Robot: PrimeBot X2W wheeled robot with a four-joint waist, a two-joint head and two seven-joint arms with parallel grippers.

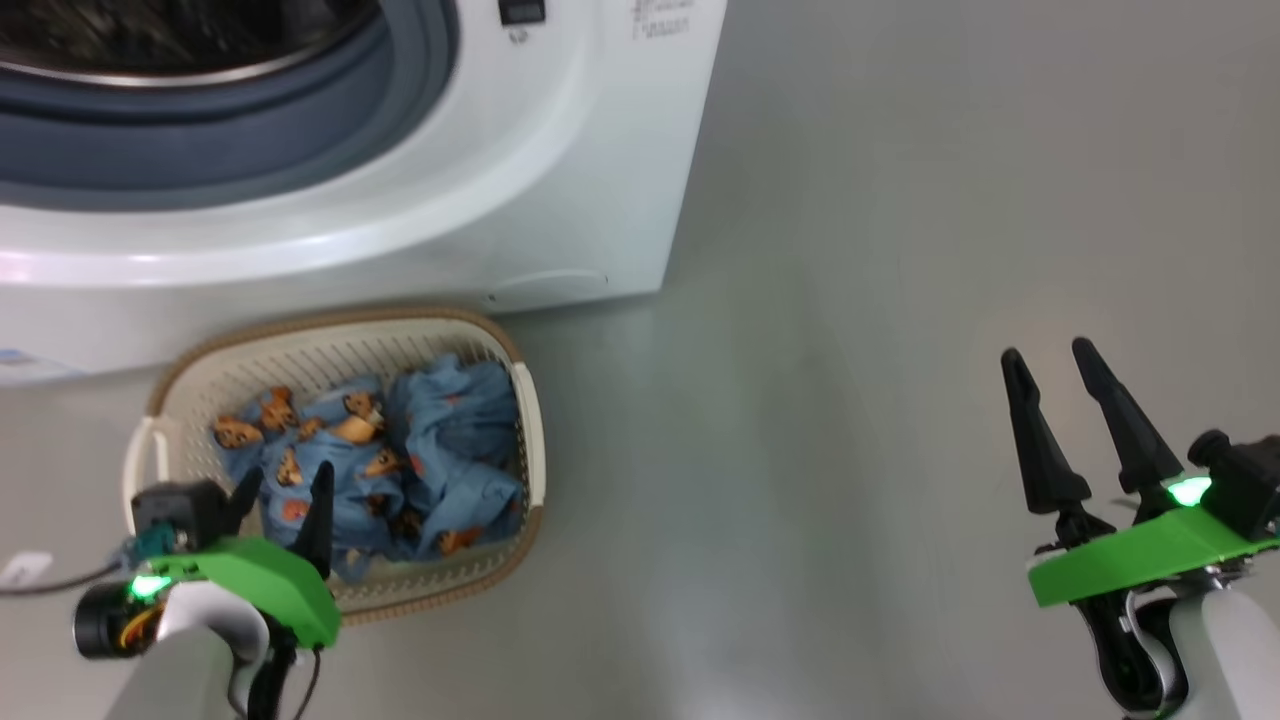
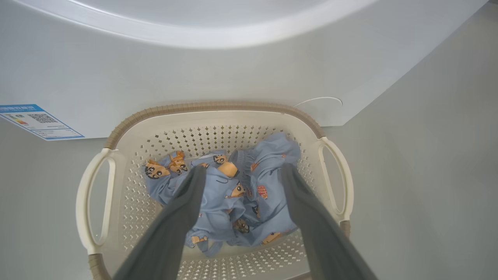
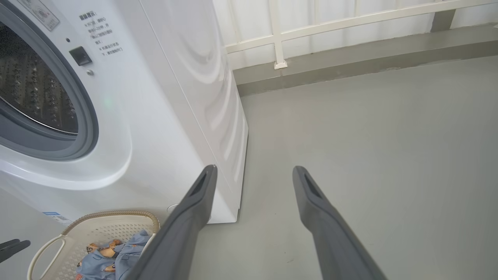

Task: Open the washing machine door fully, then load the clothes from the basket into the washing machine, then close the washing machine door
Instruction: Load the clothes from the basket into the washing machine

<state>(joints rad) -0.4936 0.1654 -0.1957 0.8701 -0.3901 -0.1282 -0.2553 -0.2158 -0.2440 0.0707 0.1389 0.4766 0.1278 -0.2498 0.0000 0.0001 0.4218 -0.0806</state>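
Nearest, the left end effector (image 1: 285, 488) hangs over the near side of the basket (image 1: 300, 360). Its fingers are spread wide and hold nothing, with the tips aimed down at the clothes (image 1: 420, 450), apparently lined up for a first grab. The right end effector (image 1: 1047, 355) hovers well apart over bare floor (image 1: 850, 300), likewise spread and empty, probably to stay clear. The clothes lie heaped in the basket, which sits on the floor just before the washing machine (image 1: 480, 200), handy for a short lift. Beyond, the drum (image 1: 150, 40) stands uncovered inside its gasket (image 1: 200, 150), so loading looks like the step in hand.
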